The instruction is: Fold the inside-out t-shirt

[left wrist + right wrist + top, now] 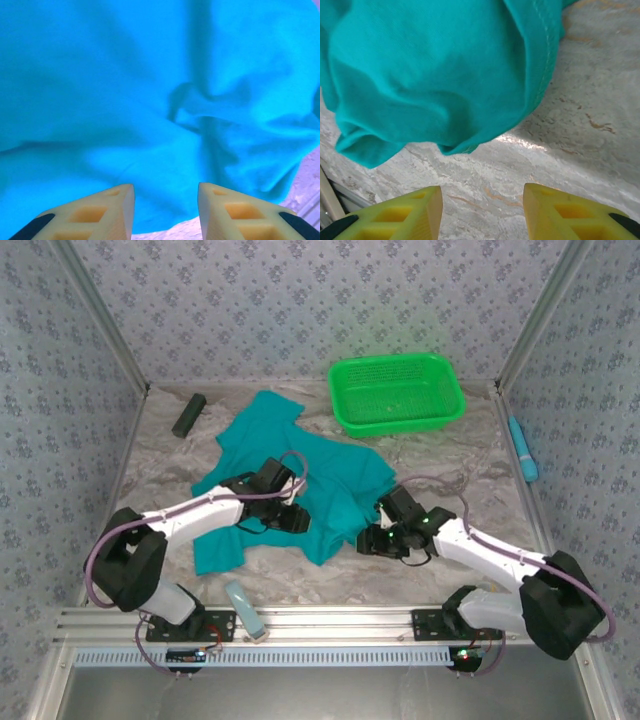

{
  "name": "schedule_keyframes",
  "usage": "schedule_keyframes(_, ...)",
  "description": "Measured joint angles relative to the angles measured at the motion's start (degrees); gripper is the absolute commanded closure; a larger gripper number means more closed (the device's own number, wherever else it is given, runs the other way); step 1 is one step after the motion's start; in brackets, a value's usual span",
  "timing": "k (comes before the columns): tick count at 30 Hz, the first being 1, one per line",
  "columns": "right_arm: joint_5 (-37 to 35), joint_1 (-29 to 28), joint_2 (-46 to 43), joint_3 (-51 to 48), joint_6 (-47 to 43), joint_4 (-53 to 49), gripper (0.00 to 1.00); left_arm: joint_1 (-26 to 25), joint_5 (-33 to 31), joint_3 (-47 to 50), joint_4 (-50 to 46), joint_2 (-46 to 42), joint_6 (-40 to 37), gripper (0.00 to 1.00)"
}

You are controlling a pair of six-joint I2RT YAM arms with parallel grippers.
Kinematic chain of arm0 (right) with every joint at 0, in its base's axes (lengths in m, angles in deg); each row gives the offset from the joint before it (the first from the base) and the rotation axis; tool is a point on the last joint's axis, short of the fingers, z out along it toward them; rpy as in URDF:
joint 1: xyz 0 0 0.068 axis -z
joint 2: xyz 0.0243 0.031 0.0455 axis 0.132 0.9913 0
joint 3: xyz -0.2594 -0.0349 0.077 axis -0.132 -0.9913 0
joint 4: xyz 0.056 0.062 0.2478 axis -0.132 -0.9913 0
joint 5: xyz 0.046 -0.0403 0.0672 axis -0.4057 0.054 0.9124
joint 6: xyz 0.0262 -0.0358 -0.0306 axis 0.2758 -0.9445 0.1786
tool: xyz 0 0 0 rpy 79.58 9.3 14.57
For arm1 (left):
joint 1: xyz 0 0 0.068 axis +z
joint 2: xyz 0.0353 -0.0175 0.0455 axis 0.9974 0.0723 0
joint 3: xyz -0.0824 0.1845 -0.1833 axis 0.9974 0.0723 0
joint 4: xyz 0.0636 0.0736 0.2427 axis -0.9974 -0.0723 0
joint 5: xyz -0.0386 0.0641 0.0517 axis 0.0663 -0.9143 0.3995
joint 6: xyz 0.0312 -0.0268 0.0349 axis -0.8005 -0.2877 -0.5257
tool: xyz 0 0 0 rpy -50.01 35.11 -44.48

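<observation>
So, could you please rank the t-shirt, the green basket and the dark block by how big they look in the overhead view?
Largest to smallest:
1. t-shirt
2. basket
3. dark block
None look close in size.

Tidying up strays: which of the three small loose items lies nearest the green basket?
The blue stick at the far right; the dark bar lies far left of the basket, the pale piece at the near edge.

No legible txt, labels, brand names, nos. or signs in any view.
</observation>
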Motion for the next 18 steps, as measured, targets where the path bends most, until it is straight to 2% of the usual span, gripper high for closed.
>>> schedule_keyframes(6, -0.92, -0.52, 7.21, -0.13, 0.94, 10.05, 0.56, -6.91, 3.87, 0.52, 7.37, 1.14, -2.05, 0.60)
schedule_keyframes(9, -1.92, -0.96, 8.74, 0.09, 1.40, 13.31, 0.83, -10.16, 4.70, 0.87, 10.08, 1.75, -3.76, 0.60)
schedule_keyframes(11, -2.12, -1.03, 9.03, 0.48, 1.73, 14.19, 0.95, -10.54, 4.22, 0.85, 11.47, 3.34, -4.22, 0.61)
schedule_keyframes(14, -2.40, -1.05, 8.63, 1.44, 1.70, 13.27, 1.00, -10.38, 2.64, 0.85, 12.68, 7.13, -4.79, 0.73)
schedule_keyframes(18, -3.15, -1.27, 3.13, 2.82, 1.46, 5.35, 1.00, -10.40, 3.06, 0.96, 13.49, 8.98, -5.51, 1.00)
